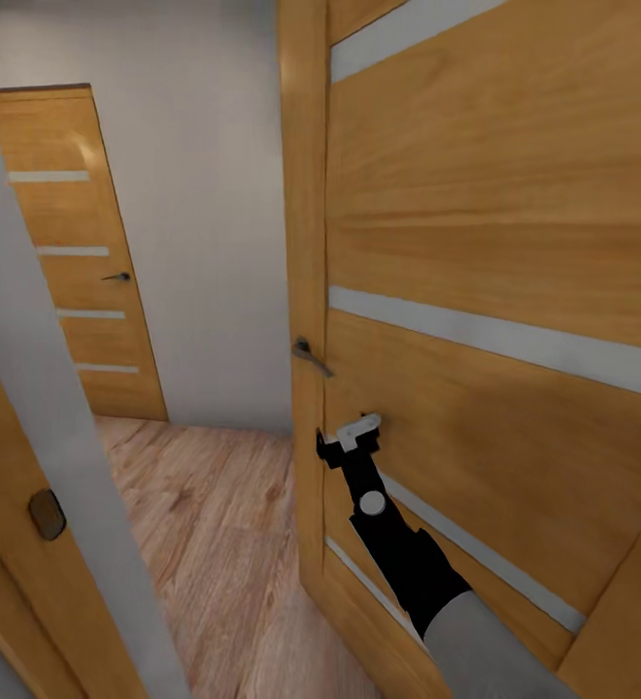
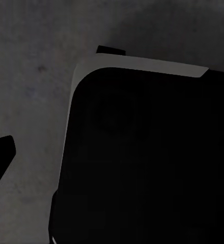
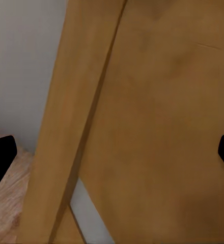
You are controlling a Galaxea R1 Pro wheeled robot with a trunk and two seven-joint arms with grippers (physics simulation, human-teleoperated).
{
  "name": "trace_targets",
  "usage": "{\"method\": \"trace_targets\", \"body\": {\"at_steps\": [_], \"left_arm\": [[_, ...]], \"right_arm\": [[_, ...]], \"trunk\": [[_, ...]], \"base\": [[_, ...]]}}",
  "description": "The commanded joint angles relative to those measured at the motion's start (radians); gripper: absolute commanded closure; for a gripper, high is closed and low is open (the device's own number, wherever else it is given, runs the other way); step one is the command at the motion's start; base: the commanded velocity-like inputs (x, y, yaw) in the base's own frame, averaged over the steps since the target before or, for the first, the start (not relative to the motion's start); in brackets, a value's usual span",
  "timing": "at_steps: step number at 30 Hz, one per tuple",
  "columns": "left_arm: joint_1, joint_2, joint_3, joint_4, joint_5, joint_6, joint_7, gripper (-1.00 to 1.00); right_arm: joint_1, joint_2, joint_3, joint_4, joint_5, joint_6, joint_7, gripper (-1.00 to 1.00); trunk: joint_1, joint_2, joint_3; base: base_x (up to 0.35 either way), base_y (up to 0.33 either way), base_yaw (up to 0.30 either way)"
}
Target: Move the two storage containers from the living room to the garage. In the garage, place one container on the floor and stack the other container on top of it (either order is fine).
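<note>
- Wooden door (image 1: 495, 243) stands ajar, right gripper (image 1: 352, 435) against its face below the handle (image 1: 311, 355).
- Its fingers (image 3: 1, 157) are spread wide, holding nothing.
- Left gripper's state: can't tell.
- Plank floor (image 1: 214, 524) runs beyond.

Two wooden doors: near door (image 1: 495, 291), far door (image 1: 73, 252). Two door handles: near handle (image 1: 311, 356), far handle (image 1: 118, 277). One robot arm (image 1: 408, 553), one tool (image 1: 352, 434).

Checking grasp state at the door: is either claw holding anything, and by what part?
The right claw holds nothing: it is open against the wooden door, below the door handle. The left claw's state cannot be told.
</note>
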Motion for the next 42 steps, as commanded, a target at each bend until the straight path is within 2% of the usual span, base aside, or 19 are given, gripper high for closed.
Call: {"method": "trace_targets", "body": {"at_steps": [1,4,10,14,15,19,20,21,23,24,25,27,29,33,36,37,40,42], "left_arm": [[0.000,0.000,0.005,0.000,0.003,-0.002,0.000,-1.00],[0.000,0.000,0.005,0.000,0.003,-0.002,0.000,-1.00],[0.000,0.000,0.006,0.000,0.004,-0.003,0.001,-1.00],[0.000,0.000,0.006,0.000,0.004,-0.003,0.001,-1.00],[0.000,0.000,0.006,0.000,0.004,-0.003,0.001,-1.00],[0.000,0.000,0.006,0.000,0.004,-0.003,0.001,-1.00],[0.000,0.000,0.006,0.000,0.004,-0.004,0.001,-1.00],[0.000,0.000,0.006,0.000,0.004,-0.004,0.001,-1.00],[0.000,0.000,0.006,0.000,0.003,-0.004,0.001,-1.00],[0.000,0.000,0.006,0.000,0.003,-0.004,0.001,-1.00],[0.000,0.000,0.006,0.000,0.004,-0.003,0.001,-1.00],[0.000,0.000,0.006,0.000,0.004,-0.003,0.001,-1.00],[0.000,0.000,0.006,0.000,0.004,-0.003,0.001,-1.00],[0.000,0.000,0.006,0.000,0.004,-0.003,0.001,-1.00],[0.000,0.000,0.006,0.000,0.003,-0.003,0.001,-1.00],[0.000,0.000,0.006,0.000,0.003,-0.004,0.001,-1.00],[0.000,0.000,0.006,0.000,0.002,-0.005,0.001,-1.00],[0.000,0.000,0.006,0.000,0.002,-0.005,0.001,-1.00]], "right_arm": [[-0.001,0.000,0.000,0.001,0.008,-0.018,-0.009,-1.00],[-0.001,0.000,0.001,0.007,0.005,-0.054,-0.009,-1.00],[-0.001,0.000,0.004,0.016,0.008,-0.064,-0.008,-1.00],[-0.001,0.000,0.004,0.070,0.008,-0.112,-0.007,-1.00],[-0.001,0.000,0.001,0.113,0.003,-0.118,-0.008,-1.00],[-0.001,0.000,-0.002,0.155,-0.002,-0.096,-0.055,-1.00],[-0.001,0.000,-0.002,0.157,-0.024,-0.091,-0.094,-1.00],[-0.001,0.000,-0.001,0.155,-0.079,-0.085,-0.113,-1.00],[-0.001,0.000,0.003,0.151,-0.127,-0.071,-0.121,-1.00],[-0.001,0.000,0.004,0.150,-0.138,-0.063,-0.122,-1.00],[-0.001,0.000,0.010,0.147,-0.162,-0.022,-0.119,-1.00],[-0.003,0.000,0.022,0.146,-0.171,0.018,-0.107,-1.00],[-0.018,0.000,0.039,0.145,-0.174,0.066,-0.096,-1.00],[-0.098,0.000,0.064,0.145,-0.178,0.199,-0.079,-1.00],[-0.154,0.000,0.070,0.145,-0.179,0.243,-0.075,-1.00],[-0.220,0.000,0.073,0.145,-0.181,0.255,-0.076,-1.00],[-0.271,0.000,0.073,0.147,-0.187,0.249,-0.080,-1.00],[-0.282,0.000,0.073,0.143,-0.188,0.248,-0.084,-1.00]], "trunk": [[0.000,0.000,-0.001],[0.000,0.000,-0.001],[0.000,0.000,-0.001],[0.000,0.000,-0.001],[0.000,0.000,-0.001],[0.000,0.000,-0.001],[0.000,0.000,-0.001],[0.000,0.000,-0.001],[0.000,0.000,-0.001],[0.000,0.000,-0.001],[0.000,0.000,-0.001],[0.000,0.000,-0.001],[0.000,0.000,-0.001],[0.000,0.000,-0.001],[0.000,0.000,-0.001],[0.000,0.000,-0.001],[0.000,0.000,-0.001],[0.000,0.000,-0.001]], "base": [[0.068,0.000,0.000],[0.027,0.000,0.000],[0.004,0.000,0.000],[0.000,0.000,0.000],[0.000,0.000,0.000],[0.000,0.000,0.000],[0.000,0.000,0.000],[0.000,0.000,0.000],[0.000,0.000,0.000],[0.000,0.000,0.000],[0.000,0.000,0.000],[0.000,0.000,0.000],[0.000,0.000,0.000],[0.000,0.000,0.000],[0.000,0.000,0.000],[0.000,0.000,0.000],[0.000,0.000,0.000],[0.000,0.000,0.000]]}}
